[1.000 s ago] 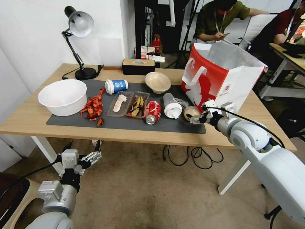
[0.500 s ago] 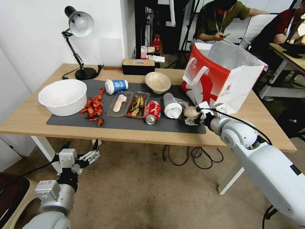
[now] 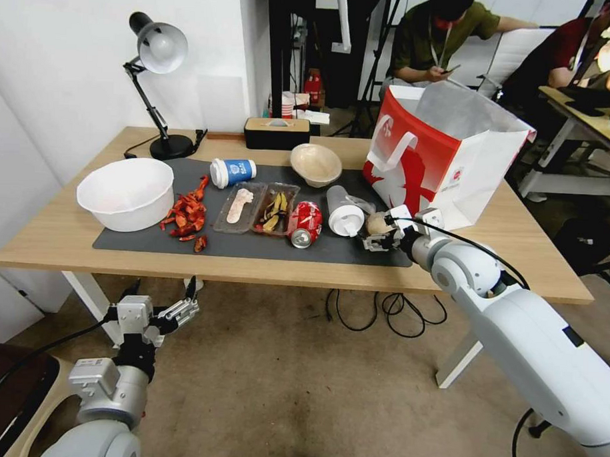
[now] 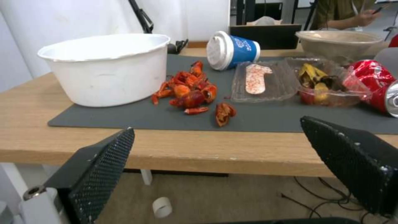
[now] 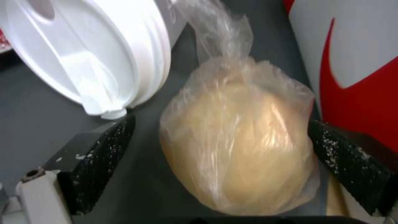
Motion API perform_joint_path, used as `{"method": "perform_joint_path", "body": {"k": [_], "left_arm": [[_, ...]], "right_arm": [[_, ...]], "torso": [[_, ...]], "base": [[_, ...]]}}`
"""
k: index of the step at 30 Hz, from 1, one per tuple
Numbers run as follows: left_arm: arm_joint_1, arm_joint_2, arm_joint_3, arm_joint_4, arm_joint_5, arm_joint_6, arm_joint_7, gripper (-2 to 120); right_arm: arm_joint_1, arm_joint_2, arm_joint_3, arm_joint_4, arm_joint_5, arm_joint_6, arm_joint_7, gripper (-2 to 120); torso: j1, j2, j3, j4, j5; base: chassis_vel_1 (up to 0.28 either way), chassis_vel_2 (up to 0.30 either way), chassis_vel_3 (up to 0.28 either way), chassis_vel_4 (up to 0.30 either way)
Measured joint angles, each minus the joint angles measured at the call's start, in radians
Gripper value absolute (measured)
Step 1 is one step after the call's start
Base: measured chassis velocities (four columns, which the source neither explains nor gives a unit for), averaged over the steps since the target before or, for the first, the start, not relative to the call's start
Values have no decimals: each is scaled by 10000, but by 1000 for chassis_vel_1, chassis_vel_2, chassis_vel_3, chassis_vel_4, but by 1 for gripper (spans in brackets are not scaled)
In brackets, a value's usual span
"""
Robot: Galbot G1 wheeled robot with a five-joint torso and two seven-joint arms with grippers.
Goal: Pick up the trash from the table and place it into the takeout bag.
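My right tool (image 5: 219,146) sits wide open around the tan plastic-wrapped ball (image 5: 236,146) on the worktop mat, gripping nothing. I worry one finger (image 5: 95,158) nudges the lidded cup (image 5: 95,53), or closing catches only the slippery plastic wrap. My left tool (image 3: 162,302) waits open below the worktop.

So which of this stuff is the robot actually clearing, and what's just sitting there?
For the job:
tan ball, between the right gripper fingers
lidded cup
red can
paper bowl
coffee cup
takeout bag

Just lying about:
lamp
white tub
tissue box
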Motion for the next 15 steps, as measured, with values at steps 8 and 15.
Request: {"method": "perform_joint_path", "body": {"k": [8, 15], "left_arm": [[-11, 58, -18, -11, -46, 5, 0, 100], [-4, 101, -20, -37, -56, 2, 0, 100]], "right_arm": [[-190, 54, 61, 81, -69, 3, 118, 100], [-241, 35, 136, 81, -55, 6, 122, 85]], "torso": [[0, 0, 0, 0, 0], [1, 0, 0, 0, 0]], "base": [[0, 0, 0, 0], [0, 0, 0, 0]]}}
